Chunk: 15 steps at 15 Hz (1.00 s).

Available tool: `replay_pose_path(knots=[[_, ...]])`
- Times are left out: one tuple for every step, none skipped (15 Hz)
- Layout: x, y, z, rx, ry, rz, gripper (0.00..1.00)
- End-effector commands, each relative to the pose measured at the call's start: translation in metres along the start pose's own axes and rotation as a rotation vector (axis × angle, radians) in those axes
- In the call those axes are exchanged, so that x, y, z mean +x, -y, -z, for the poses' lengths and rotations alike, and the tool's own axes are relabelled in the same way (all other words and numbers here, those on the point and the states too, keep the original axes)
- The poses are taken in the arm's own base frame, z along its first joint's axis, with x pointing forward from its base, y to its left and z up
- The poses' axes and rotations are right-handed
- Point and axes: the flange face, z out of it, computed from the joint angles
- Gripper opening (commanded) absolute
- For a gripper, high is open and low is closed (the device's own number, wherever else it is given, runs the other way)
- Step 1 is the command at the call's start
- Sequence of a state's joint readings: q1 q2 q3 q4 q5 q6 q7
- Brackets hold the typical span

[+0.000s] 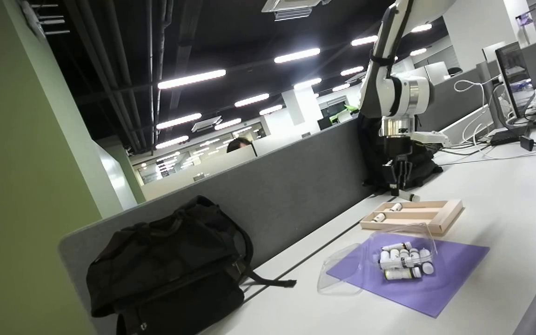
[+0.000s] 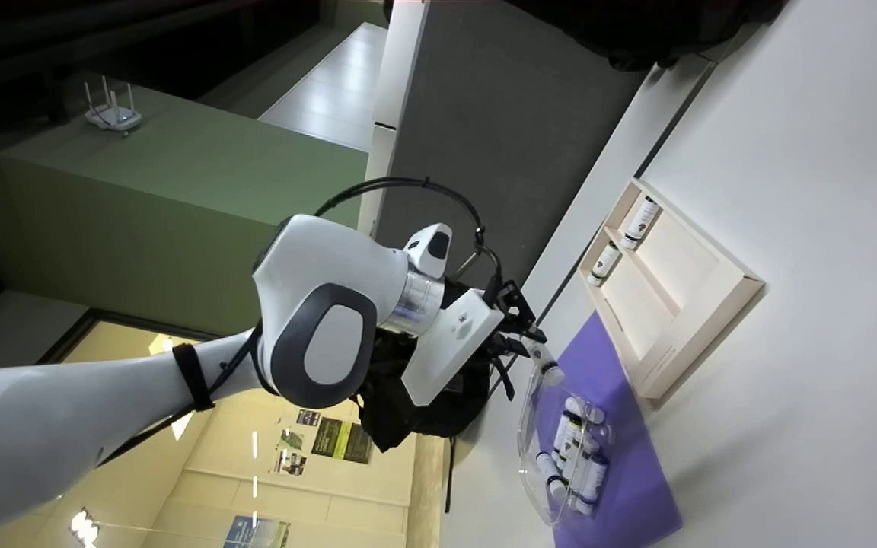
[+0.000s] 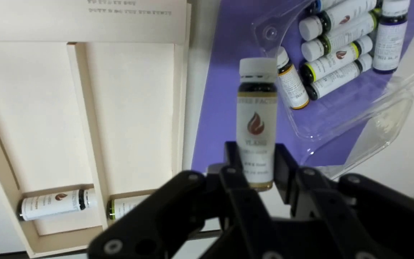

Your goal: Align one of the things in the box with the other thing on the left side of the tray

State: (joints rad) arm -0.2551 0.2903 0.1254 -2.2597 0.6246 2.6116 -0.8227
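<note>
Nearest, the claw point(image 3: 257, 156) pinches a bottle point(image 3: 256, 124) crosswise to both bottles point(image 3: 56, 204) in the tray point(image 3: 41, 25), leftward in the wrist view; turning seems needed.

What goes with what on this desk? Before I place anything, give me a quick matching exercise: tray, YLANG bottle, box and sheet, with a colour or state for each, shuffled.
1. tray
2. YLANG bottle
3. box
4. sheet

A. see-through plastic
B. purple, partly beneath the box
C. light wood, shallow
D. gripped by the tool

Pairs: 1-C, 2-D, 3-A, 4-B
</note>
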Motion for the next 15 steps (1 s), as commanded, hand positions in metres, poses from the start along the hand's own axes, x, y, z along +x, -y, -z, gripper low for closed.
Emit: replay_pose_path(knots=[[-0.012,-0.036,0.003,0.103,-0.081,-0.159,0.12],[-0.018,-0.044,0.002,0.134,-0.106,-0.206,0.12],[-0.023,-0.051,0.0,0.167,-0.133,-0.249,0.12],[-0.031,-0.056,0.0,0.204,-0.167,-0.287,0.12],[-0.029,-0.048,-0.002,0.15,-0.121,-0.236,0.12],[-0.033,-0.054,-0.003,0.158,-0.126,-0.238,0.37],[-0.035,-0.056,-0.004,0.153,-0.122,-0.24,0.37],[-0.035,-0.055,-0.006,0.152,-0.119,-0.237,0.37],[-0.033,-0.052,-0.007,0.153,-0.117,-0.231,0.37],[-0.032,-0.049,-0.008,0.153,-0.115,-0.226,0.37],[-0.031,-0.048,-0.008,0.154,-0.114,-0.223,0.37],[-0.031,-0.047,-0.009,0.154,-0.113,-0.221,0.12],[-0.028,-0.059,-0.004,0.227,-0.152,-0.278,0.12],[-0.029,-0.069,-0.003,0.28,-0.17,-0.329,0.12],[-0.031,-0.077,-0.004,0.317,-0.178,-0.367,0.12]])
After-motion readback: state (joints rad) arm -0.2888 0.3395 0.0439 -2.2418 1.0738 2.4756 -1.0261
